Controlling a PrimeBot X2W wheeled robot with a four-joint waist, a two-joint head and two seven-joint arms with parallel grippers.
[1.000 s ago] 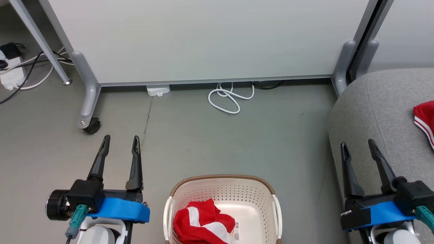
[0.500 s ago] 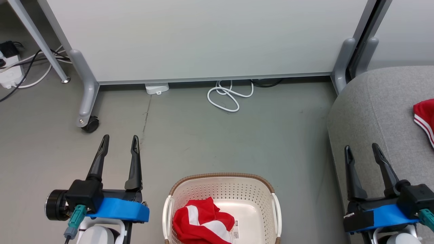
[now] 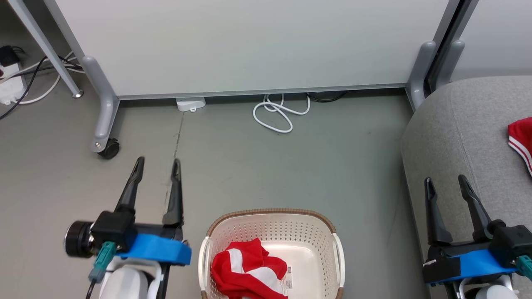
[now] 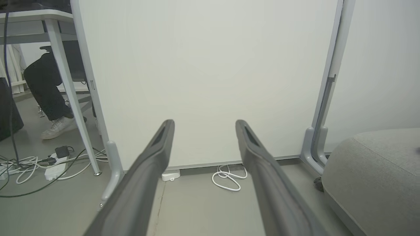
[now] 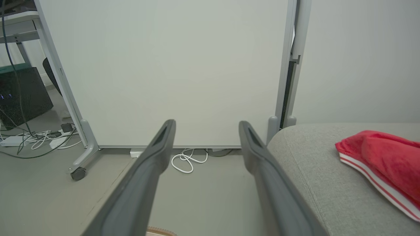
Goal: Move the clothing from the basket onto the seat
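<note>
Black 2-fingered left gripper (image 3: 158,160): fingers spread wide, empty, pointing forward; blue band at wrist. Black 2-fingered right gripper (image 3: 444,178): same pose, spread wide, empty.

Left tool (image 3: 158,160) slightly nearer basket (image 3: 270,211)

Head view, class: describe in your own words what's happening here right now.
One red garment lies on the grey seat; a second red garment sits crumpled in the basket on the floor. The robot's left gripper and right gripper hover open and empty, either side of the basket.
</note>
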